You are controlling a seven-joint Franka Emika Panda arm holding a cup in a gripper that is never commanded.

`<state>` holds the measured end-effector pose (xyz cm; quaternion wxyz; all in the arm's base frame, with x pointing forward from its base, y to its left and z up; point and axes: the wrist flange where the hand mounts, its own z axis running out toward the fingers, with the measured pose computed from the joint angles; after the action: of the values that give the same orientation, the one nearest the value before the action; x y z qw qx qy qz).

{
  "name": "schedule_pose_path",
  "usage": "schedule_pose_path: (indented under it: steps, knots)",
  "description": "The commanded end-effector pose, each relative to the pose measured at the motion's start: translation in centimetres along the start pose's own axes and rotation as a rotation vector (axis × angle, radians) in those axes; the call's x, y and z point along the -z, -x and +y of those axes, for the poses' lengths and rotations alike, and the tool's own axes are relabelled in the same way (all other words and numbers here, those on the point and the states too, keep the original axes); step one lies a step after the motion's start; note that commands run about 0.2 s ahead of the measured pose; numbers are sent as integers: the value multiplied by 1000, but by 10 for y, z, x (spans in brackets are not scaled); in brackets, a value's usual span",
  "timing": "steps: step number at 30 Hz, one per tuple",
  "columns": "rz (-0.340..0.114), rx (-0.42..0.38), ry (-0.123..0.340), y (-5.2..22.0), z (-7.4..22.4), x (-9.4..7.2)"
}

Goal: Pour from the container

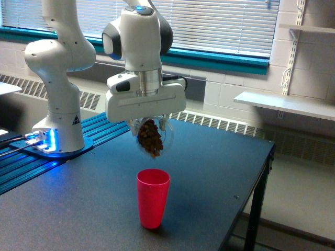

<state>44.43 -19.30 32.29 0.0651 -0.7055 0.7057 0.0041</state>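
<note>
Nearest, a red plastic cup (153,197) stands upright and open-mouthed on the dark counter (209,172), toward the near edge, apart from everything else on that surface.

Above it, hanging in the air and not touching it, is the container (153,138): a clear, round-sided plastic cup tilted steeply, its mouth turned downward toward the red cup. Brown, lumpy contents (151,137) are heaped inside against the lower wall, reaching the lip.

Gripper (149,124): white, broad-bodied, directly over the container; its fingers are closed on the container's upper part, mostly hidden behind the body and the cup wall.

Robot arm (137,39): white with dark joint caps, rising from the gripper out of the top of the picture. Its pedestal (58,89) stands at the far left on a blue ribbed base plate (31,164) with a blue light glowing at its foot.

Counter leg (255,212): black, at the right far corner.

Far background: a white radiator grille (220,124) along the wall, a teal window sill (225,61) with white blinds (220,21) above, and a white wall shelf (285,104) at far right.
</note>
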Motion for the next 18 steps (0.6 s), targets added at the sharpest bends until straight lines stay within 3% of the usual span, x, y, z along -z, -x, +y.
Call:
schedule_pose_path:
  steps: [1,18]
  knots:
    - [0,-7,3,-8,-5,0]
    - [-3,-25,61,-14,-15,-11]
